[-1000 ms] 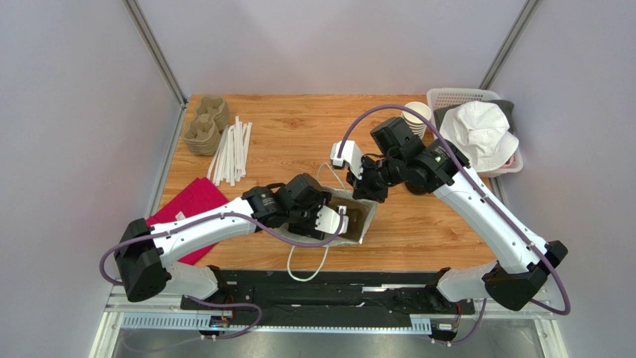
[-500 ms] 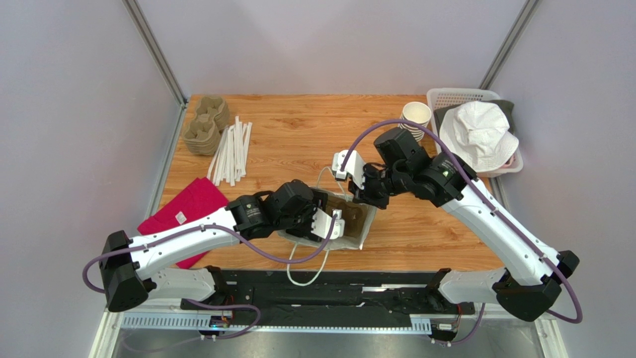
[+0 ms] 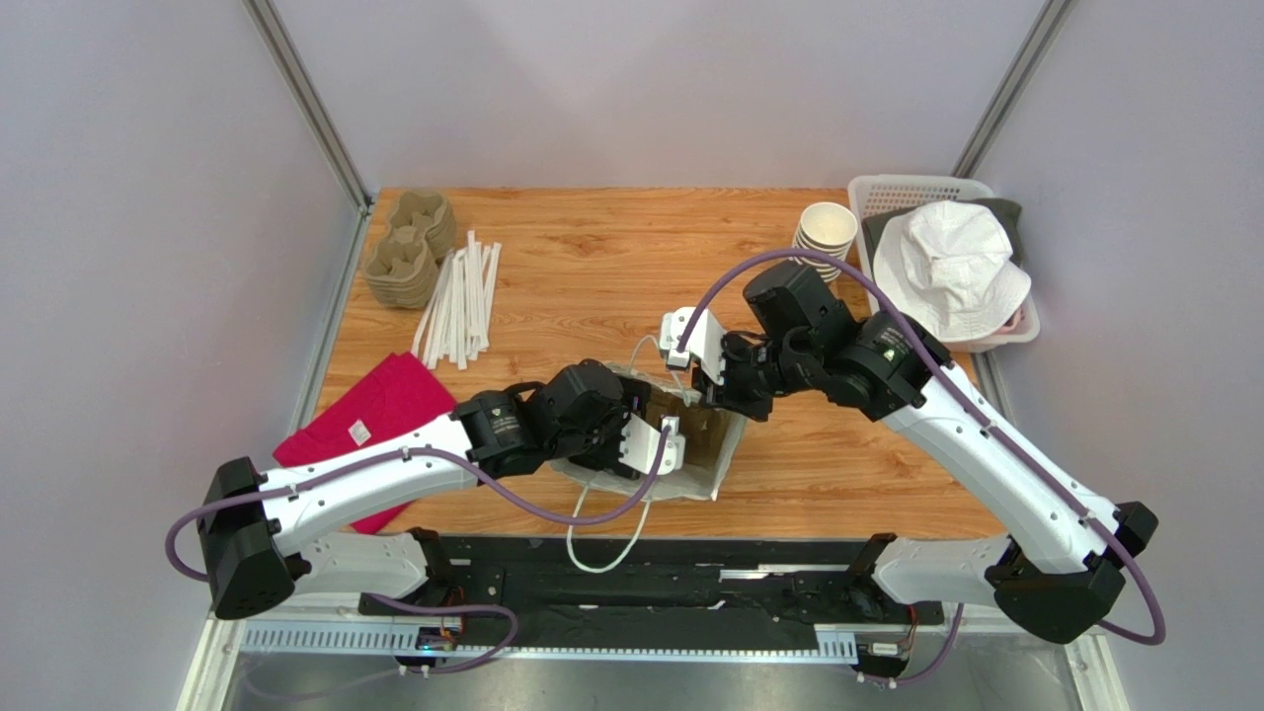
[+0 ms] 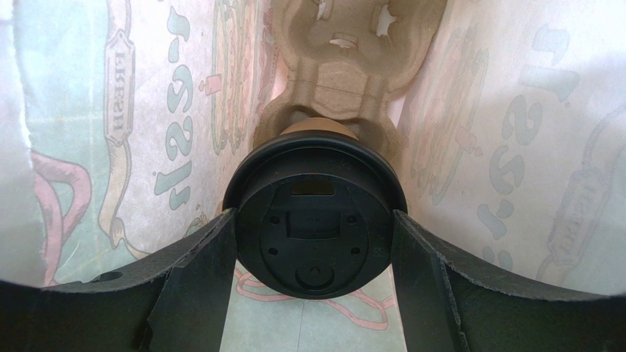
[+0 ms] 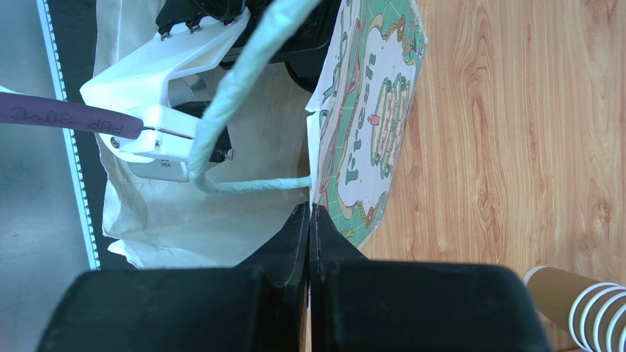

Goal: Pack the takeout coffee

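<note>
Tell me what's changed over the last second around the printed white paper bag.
The left arm swung its elbow outward to the left; the left gripper stayed in the printed white paper bag, closed on the brown paper cup with the black lid. The right gripper, still pinching the bag's rim, slid slightly toward the near edge. Nothing grabbed or released; everything else stayed put.

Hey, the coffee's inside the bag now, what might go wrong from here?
The left tool holds the takeout coffee at its black lid. The lid may pop off, or the cup may tip before seating in the pulp carrier.
The right tool pinches only the thin rim of the paper bag. A slip or tear could let the mouth close.
The cord handle stands clear of the left arm's camera mount but may snag on withdrawal.
</note>
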You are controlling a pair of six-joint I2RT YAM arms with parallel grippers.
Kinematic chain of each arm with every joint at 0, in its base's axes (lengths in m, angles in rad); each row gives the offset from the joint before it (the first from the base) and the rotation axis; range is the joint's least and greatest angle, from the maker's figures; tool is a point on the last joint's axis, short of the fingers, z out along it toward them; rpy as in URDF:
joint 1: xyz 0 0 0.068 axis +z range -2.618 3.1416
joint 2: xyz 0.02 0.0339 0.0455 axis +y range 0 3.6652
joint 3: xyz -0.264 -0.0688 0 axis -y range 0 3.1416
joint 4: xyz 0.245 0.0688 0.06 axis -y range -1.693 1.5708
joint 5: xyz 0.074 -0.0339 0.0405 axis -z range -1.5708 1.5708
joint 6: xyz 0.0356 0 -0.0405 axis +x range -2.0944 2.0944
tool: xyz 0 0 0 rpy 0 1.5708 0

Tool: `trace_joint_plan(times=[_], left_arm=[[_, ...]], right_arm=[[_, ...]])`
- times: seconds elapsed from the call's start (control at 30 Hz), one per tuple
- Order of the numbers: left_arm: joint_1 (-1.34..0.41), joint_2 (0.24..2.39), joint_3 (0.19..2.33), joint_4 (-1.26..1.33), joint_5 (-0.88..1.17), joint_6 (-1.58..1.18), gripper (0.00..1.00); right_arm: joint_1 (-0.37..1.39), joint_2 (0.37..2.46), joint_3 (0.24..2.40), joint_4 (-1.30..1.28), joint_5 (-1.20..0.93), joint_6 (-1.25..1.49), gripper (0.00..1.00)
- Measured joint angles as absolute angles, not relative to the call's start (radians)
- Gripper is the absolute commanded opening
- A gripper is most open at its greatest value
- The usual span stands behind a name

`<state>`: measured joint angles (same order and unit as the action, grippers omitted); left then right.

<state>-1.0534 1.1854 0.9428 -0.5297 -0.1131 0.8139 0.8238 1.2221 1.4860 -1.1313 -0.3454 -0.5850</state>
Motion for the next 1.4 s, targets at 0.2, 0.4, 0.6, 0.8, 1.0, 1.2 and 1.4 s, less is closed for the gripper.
trace_joint_plan(times=[0.2,0.4,0.6,0.8,1.0,1.2,1.4], left_arm=[[-1.053,1.185,0.933,-0.511,-0.116,0.822,0.0],[-1.053,1.209,0.928,-0.478,-0.126,0.84,0.0],[-1.047,1.253,0.928,-0.466,-0.121,0.847,0.0],[-1.012,1.291,0.928,-0.448,-0.096,0.85,0.0],[-0.999,1.298,0.928,-0.429,-0.073,0.852,0.0],[-0.993,1.298,0.928,-0.417,-0.058,0.851,0.0],[-0.97,1.323,0.93,-0.405,-0.045,0.849,0.0]], right_arm=[[0.824,1.221,1.486,-1.132,-0.346,-0.588,0.0],[0.823,1.221,1.486,-1.14,-0.346,-0.591,0.0],[0.764,1.25,1.501,-1.17,-0.39,-0.599,0.0],[0.673,1.331,1.57,-1.216,-0.48,-0.629,0.0],[0.637,1.356,1.586,-1.246,-0.537,-0.665,0.0],[0.628,1.362,1.592,-1.266,-0.558,-0.691,0.0],[0.619,1.38,1.598,-1.268,-0.568,-0.706,0.0]])
